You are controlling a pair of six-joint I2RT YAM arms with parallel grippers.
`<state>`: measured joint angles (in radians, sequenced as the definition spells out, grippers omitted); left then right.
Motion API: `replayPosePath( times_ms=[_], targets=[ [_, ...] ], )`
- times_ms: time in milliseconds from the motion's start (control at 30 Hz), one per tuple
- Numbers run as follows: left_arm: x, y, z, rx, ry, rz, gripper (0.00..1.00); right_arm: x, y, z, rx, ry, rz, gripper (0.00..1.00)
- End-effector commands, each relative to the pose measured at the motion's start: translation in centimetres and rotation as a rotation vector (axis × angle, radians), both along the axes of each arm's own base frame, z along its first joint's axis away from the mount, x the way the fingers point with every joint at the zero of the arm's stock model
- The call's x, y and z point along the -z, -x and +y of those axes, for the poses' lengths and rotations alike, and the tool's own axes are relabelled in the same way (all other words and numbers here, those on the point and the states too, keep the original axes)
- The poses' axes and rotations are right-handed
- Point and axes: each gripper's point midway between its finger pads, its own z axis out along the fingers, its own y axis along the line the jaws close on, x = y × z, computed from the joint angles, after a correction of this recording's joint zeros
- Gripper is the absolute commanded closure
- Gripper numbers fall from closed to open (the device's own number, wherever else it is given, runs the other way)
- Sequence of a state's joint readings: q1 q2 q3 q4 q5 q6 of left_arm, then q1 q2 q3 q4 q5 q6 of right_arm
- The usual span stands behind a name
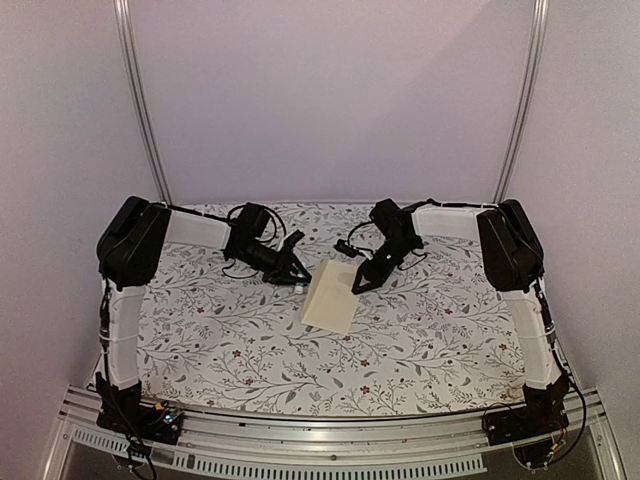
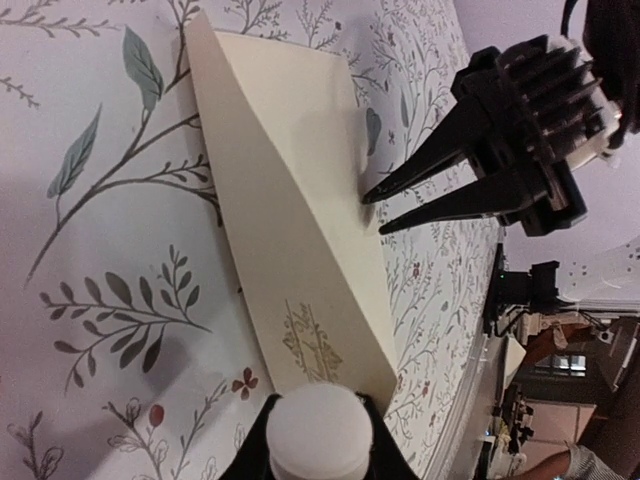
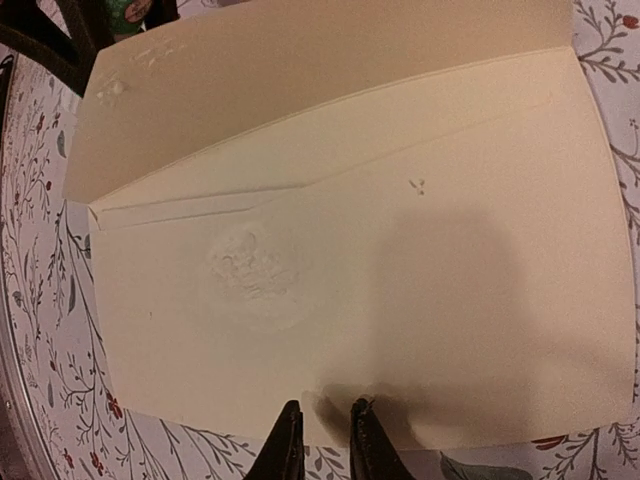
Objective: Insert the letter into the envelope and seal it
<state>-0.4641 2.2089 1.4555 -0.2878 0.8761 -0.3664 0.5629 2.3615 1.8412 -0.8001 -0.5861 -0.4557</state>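
Left gripper [image 1: 297,272]: down at the left long edge of the envelope [image 1: 330,298], by a corner of the flap [image 3: 300,90]. Its own view hides the fingertips behind the small white glue stick it holds.

Envelope: mid-worktop [image 1: 220,330], lying flat. The flap is half raised along the left edge and the mouth is open.

Letter: no loose sheet in any view. Judged to be already inside, though the pocket's contents are hidden.

Right gripper [image 3: 320,440]: tips on the envelope's right long edge. The jaws are barely apart with nothing seen between them, so it looks like a hold-down, not a grasp.

Step, as judged: sealing. Insertion looks done and the flap is not yet folded.

The next move calls for the left arm to run the glue stick along the flap. The right should keep the body pinned, then clear the flap's landing zone.
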Motion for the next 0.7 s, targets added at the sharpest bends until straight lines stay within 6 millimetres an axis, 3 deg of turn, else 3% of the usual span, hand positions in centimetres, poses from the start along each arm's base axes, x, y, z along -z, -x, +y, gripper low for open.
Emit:
replayPosePath(
  times_ms=[0, 233, 667],
  targets=[
    [-0.6, 0.8, -2.5, 0.072, 0.057, -0.012, 1.00, 1.9, 0.4, 0.1, 0.004, 0.028, 0.033, 0.84],
    [0.6, 1.8, -4.4, 0.120, 0.051, 0.021, 1.00, 2.4, 0.7, -0.1, 0.012, 0.035, 0.054, 0.84],
    [2.9, 2.8, -5.0, 0.162, 0.038, 0.083, 1.00, 2.8, 1.0, -0.3, 0.012, 0.047, 0.064, 0.84]
  ],
)
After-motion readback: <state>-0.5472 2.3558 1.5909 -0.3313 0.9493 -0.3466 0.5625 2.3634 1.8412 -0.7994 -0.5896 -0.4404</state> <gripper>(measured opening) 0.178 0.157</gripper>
